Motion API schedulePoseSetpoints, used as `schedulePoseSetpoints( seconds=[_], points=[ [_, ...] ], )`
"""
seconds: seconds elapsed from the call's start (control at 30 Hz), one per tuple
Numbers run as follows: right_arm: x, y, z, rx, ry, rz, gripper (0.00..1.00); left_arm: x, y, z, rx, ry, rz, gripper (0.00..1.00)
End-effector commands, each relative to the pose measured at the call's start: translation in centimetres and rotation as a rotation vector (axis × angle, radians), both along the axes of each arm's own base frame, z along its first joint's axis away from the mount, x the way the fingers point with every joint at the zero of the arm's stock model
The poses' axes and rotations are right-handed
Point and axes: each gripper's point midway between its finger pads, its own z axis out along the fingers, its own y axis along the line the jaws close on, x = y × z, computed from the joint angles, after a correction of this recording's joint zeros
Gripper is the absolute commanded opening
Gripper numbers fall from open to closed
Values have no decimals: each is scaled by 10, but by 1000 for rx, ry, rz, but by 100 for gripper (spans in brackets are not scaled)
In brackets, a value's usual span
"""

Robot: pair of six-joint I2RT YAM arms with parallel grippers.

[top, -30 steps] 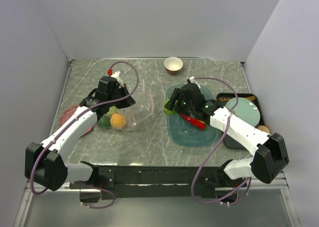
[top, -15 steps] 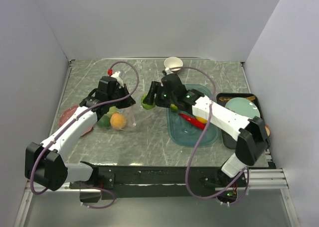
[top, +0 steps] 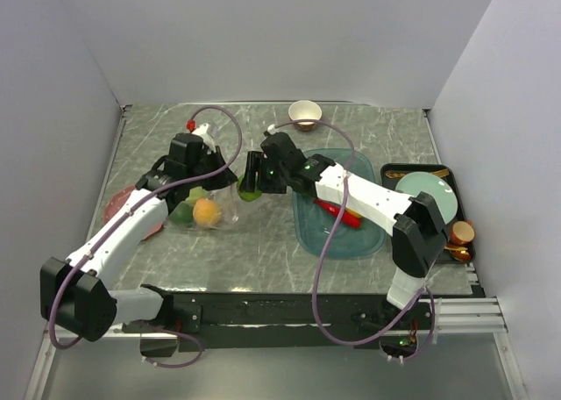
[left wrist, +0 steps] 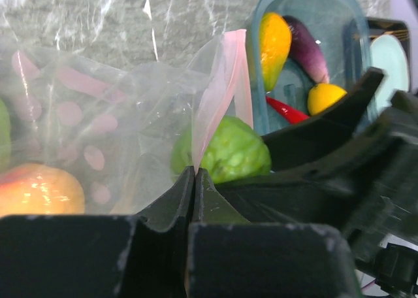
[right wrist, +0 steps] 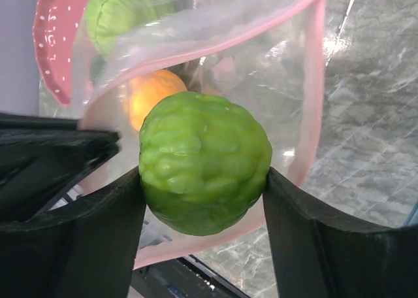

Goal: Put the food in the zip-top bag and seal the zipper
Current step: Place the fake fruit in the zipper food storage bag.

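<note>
At the left, the left gripper [left wrist: 194, 180] is clenched on one lip of the zipper [left wrist: 219, 95], lifting it so that the mouth of the zip-top bag [top: 232, 209] gapes toward the right. The bag lies on the table with an orange [top: 207, 212] and a green lime [top: 182, 214] already inside.

Just right of the mouth, the right gripper [top: 254, 179] grasps the green cabbage [right wrist: 204, 162], one finger on each flank. The coming move turns on this: the opening lies straight ahead of the cabbage, beyond the fingertips, and the pink strip's long axis runs across the line of approach. A short push forward should probably carry it in. The right arm holds the load; the left only keeps the mouth open.

Farther right, the teal tray [top: 302, 233] holds a red chili [top: 337, 213].

The right wrist view shows the pink rim looping round behind the cabbage, which the overhead view cannot resolve. The left wrist view shows the pinch itself, and a purple eggplant [left wrist: 305, 43] in the tray.
</note>
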Motion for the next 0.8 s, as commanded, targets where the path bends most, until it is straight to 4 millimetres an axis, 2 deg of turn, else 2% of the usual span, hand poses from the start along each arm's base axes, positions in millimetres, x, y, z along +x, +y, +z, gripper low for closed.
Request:
schedulePoseSetpoints(
  seconds=[0.0,0.07,0.17,0.33,0.4,0.63,0.77],
  points=[
    [8,2,37,54,-90,-18,82,3,-1,46,-49,-110,9,1],
    [6,-1,42,65,-99,-29,93,3,0,48,-49,-116,11,1],
    [7,-9,52,79,-124,-60,98,3,0,49,-49,-120,11,1],
    [7,-32,69,74,-180,-134,100,2,0,48,-47,-114,9,1],
    [8,-50,72,56,-201,-190,100,2,0,47,-47,-114,13,1],
    [9,-114,54,-13,-189,-384,100,1,-1,50,-61,-116,9,1],
    [4,-156,18,-126,-116,-499,100,0,-2,59,-73,-137,5,1]
  ],
)
